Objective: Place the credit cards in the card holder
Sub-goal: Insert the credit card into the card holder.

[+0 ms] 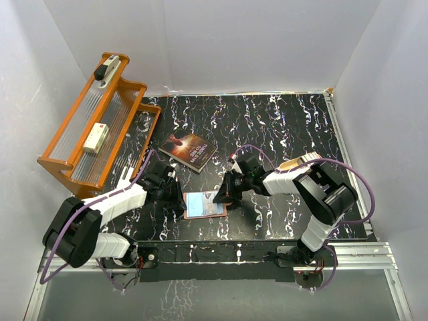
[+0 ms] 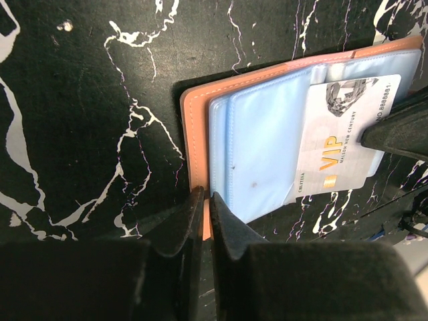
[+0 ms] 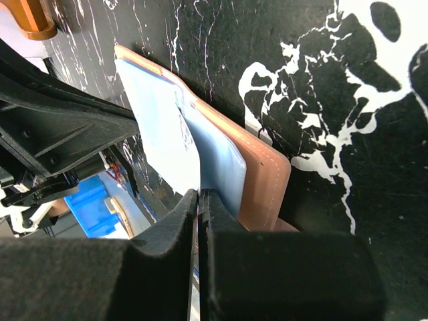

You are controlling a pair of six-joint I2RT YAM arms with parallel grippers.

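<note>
From above we see the holder (image 1: 195, 205) lying open on the black bench (image 1: 281, 127), near its front edge. The left tool (image 1: 179, 199) is at its left side and the right tool (image 1: 219, 195) at its right. A book (image 1: 188, 150) lies beyond it, and an orange rack (image 1: 100, 127) stands at far left. At the left wrist, we find that tool all but closed, pinching the holder's brown leather edge, while a white VIP card (image 2: 334, 147) appears partly tucked into a pale blue sleeve (image 2: 261, 147). At the right wrist, that tool's fingers (image 3: 167, 227) are nearly together, nipping the card's edge above the open holder.
</note>
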